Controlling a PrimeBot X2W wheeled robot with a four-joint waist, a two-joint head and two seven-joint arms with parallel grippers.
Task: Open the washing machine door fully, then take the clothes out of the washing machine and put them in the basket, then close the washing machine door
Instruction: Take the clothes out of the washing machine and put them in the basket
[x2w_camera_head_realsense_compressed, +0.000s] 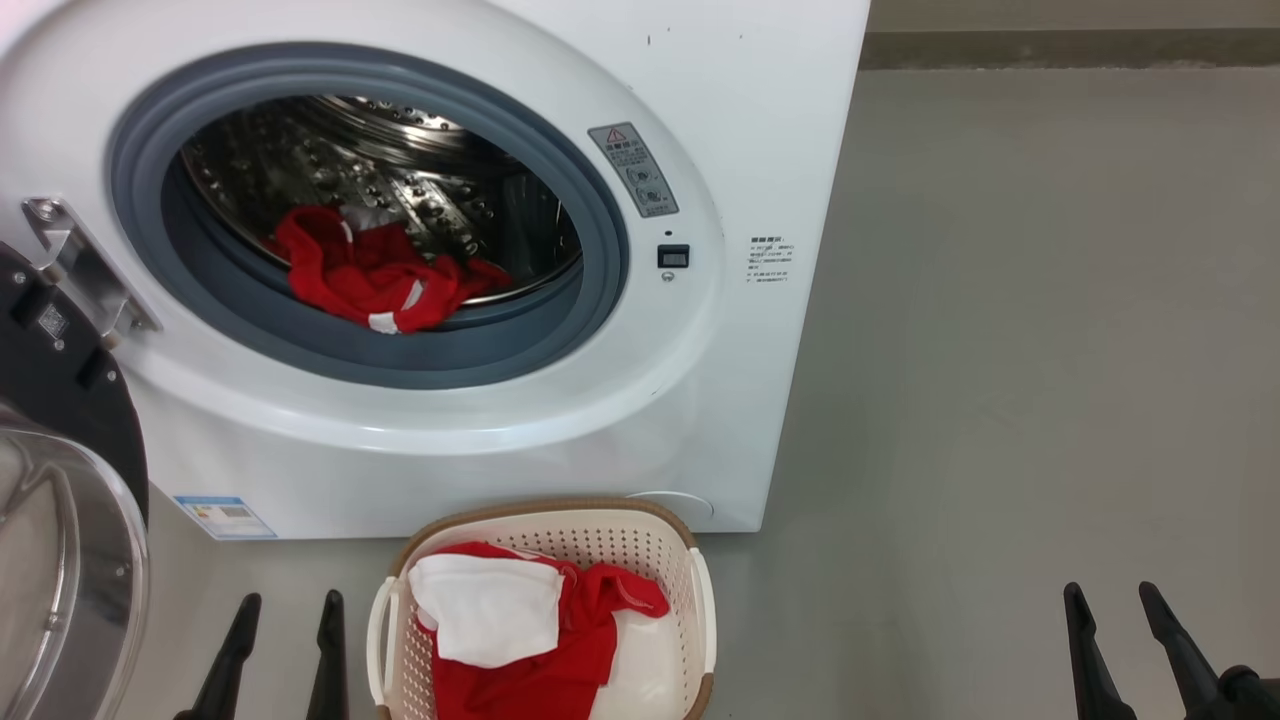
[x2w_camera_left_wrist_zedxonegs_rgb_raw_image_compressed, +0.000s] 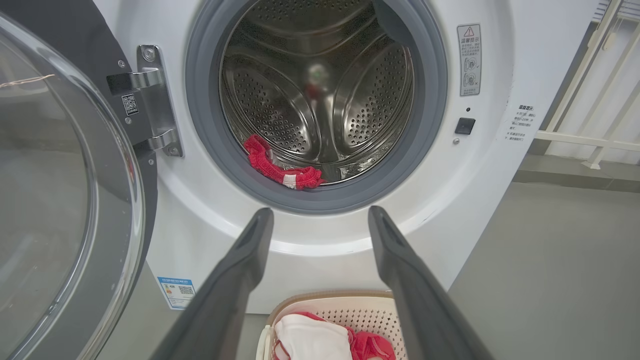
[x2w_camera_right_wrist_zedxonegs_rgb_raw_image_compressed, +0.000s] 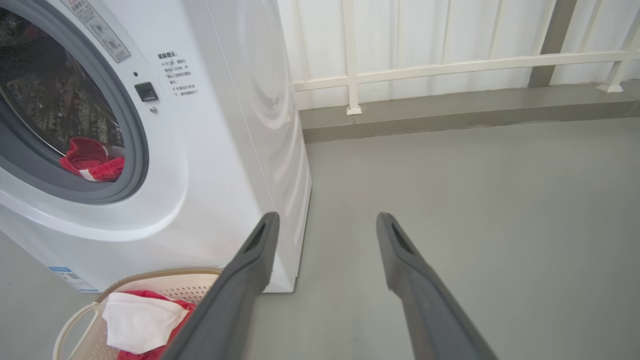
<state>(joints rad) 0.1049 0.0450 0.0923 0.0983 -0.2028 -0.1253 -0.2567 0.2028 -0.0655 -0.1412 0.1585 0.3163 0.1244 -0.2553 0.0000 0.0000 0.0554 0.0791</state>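
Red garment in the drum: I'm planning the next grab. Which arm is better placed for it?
Left, probably. The left gripper is open and points at the red garment; the right gripper faces floor beside the washing machine.

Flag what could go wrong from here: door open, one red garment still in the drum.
1. The red garment hangs onto the grey seal; a shallow pinch may catch rubber or drop it short of the basket.
2. The open door stands close beside the left gripper; a reach could clip it.
3. Closing early would trap that garment.
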